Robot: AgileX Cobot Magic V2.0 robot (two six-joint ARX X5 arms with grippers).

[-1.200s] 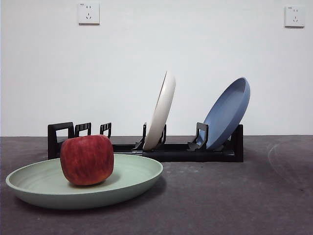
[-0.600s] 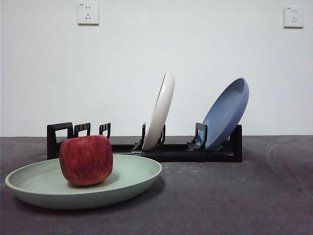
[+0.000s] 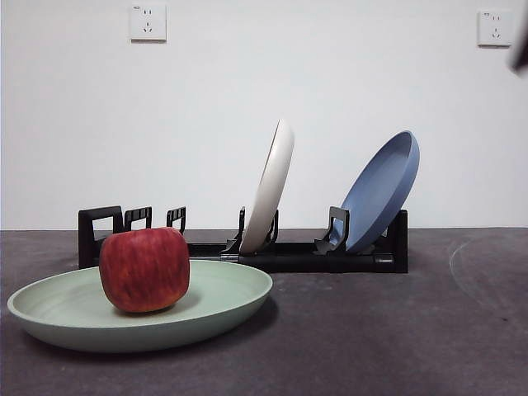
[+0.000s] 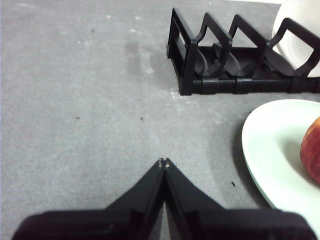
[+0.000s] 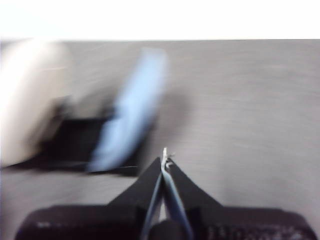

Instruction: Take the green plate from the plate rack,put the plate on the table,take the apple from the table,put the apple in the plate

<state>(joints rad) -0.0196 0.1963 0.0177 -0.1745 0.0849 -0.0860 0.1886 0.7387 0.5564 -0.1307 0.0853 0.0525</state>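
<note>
The green plate lies flat on the table at the front left, with the red apple resting in it. Behind them stands the black plate rack. In the left wrist view my left gripper is shut and empty, over bare table beside the plate, the apple's edge and the rack's end. My right gripper is shut and empty, near the rack's other end; this view is blurred. A dark arm tip shows at the top right corner of the front view.
A cream-white plate and a blue plate lean upright in the rack. They also show in the right wrist view, the cream plate and the blue plate. Two wall sockets are behind.
A dark arm tip has come into the top right corner of the front view. The plate, apple and rack have not moved.
</note>
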